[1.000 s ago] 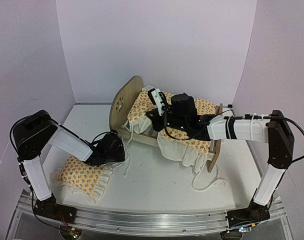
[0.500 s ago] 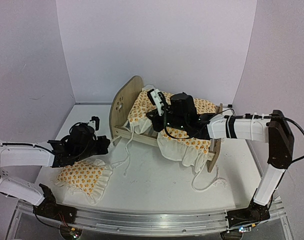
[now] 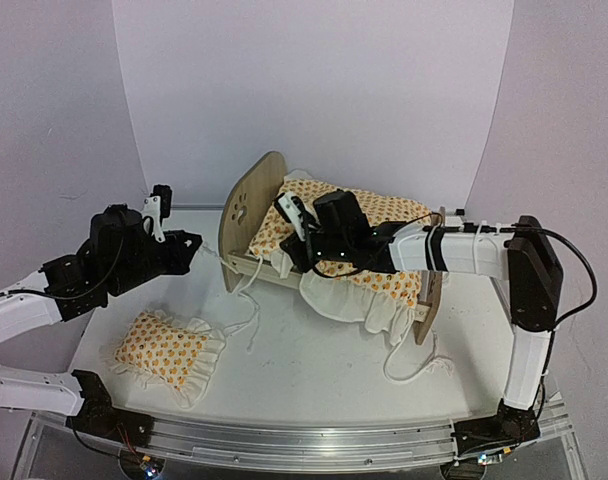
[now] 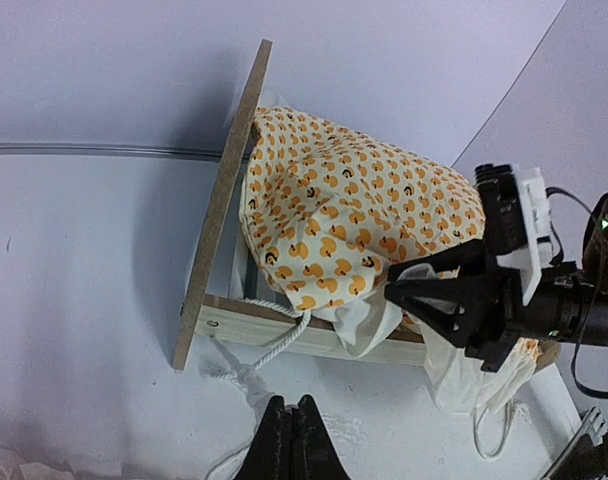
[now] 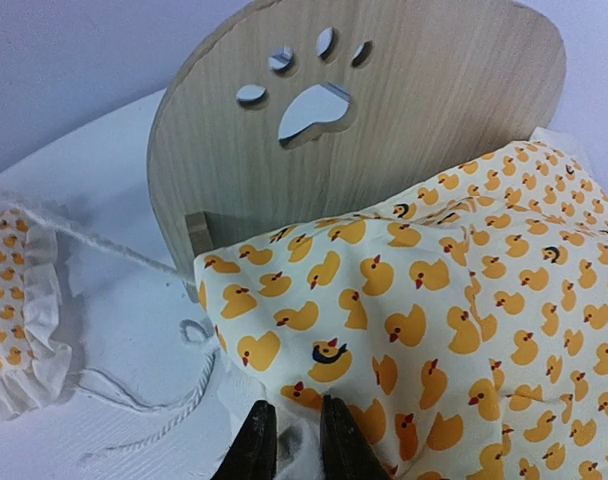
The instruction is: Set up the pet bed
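The pet bed has a plywood headboard (image 3: 246, 200) (image 5: 384, 130) (image 4: 229, 200) and a low footboard (image 3: 431, 290). A duck-patterned blanket (image 3: 384, 215) (image 4: 354, 210) (image 5: 434, 300) lies over it. My right gripper (image 3: 287, 255) (image 5: 289, 430) (image 4: 392, 290) sits at the blanket's near corner by the headboard. Its jaws are slightly open with the white ruffle between them. My left gripper (image 3: 191, 246) (image 4: 289, 405) hangs left of the headboard. It is shut on a white cord (image 4: 246, 378) that runs taut to the bed's side rail. The matching pillow (image 3: 169, 345) (image 5: 9, 290) lies on the table at the front left.
Loose white cords trail on the table by the footboard (image 3: 414, 365) and under the bed's near corner (image 3: 249, 315). Pale walls close in at the back and both sides. An aluminium rail (image 3: 284, 440) runs along the near edge.
My left arm lifted from beside the pillow and swung back-left, drawing the cord taut. My right gripper slid along the blanket toward the headboard and its jaws parted a little.
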You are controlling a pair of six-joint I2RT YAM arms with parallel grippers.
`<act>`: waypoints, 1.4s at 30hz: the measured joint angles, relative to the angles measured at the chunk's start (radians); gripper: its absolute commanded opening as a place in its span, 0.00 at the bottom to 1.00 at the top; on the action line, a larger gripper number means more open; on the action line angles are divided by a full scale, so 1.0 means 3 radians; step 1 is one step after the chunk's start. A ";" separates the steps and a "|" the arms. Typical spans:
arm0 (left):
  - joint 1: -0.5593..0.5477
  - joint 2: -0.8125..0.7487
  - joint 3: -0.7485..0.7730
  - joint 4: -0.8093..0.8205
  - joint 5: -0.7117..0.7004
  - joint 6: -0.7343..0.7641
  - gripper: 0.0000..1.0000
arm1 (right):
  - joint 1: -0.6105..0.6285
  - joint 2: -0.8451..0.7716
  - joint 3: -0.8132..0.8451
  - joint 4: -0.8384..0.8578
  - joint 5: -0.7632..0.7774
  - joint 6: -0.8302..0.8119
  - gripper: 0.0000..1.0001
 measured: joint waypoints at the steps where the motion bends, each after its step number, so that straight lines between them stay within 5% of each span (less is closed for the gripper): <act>1: 0.0000 -0.0009 0.0028 -0.0038 -0.0014 0.0039 0.00 | 0.0036 0.0046 0.0064 -0.0107 0.0048 -0.0042 0.23; 10: 0.0006 -0.0292 0.0041 -0.0361 -0.0057 0.0352 0.00 | 0.0224 0.0161 0.0498 -0.0973 0.0128 -0.0085 0.48; 14: 0.0006 -0.0427 0.0086 -0.0406 -0.0128 0.0409 0.00 | 0.0203 0.0161 0.0656 -0.1232 -0.0240 0.0050 0.64; 22: 0.0006 -0.0380 0.0107 -0.0403 -0.0158 0.0431 0.01 | 0.0296 0.0137 0.0702 -0.1289 -0.1077 0.0523 0.73; 29: 0.0032 0.0130 -0.0023 -0.0223 -0.0014 0.0242 0.60 | 0.0500 0.0127 0.0354 -0.0961 -0.1150 0.0734 0.75; 37: 0.0556 0.1223 -0.0300 0.0320 0.0640 0.0076 0.77 | 0.0511 0.0123 -0.0092 -0.0670 -0.1090 0.0927 0.75; 42: 0.0851 0.1595 -0.0387 0.0872 0.0945 0.0103 0.72 | 0.0581 0.0126 -0.0225 -0.0477 -0.0903 0.1123 0.75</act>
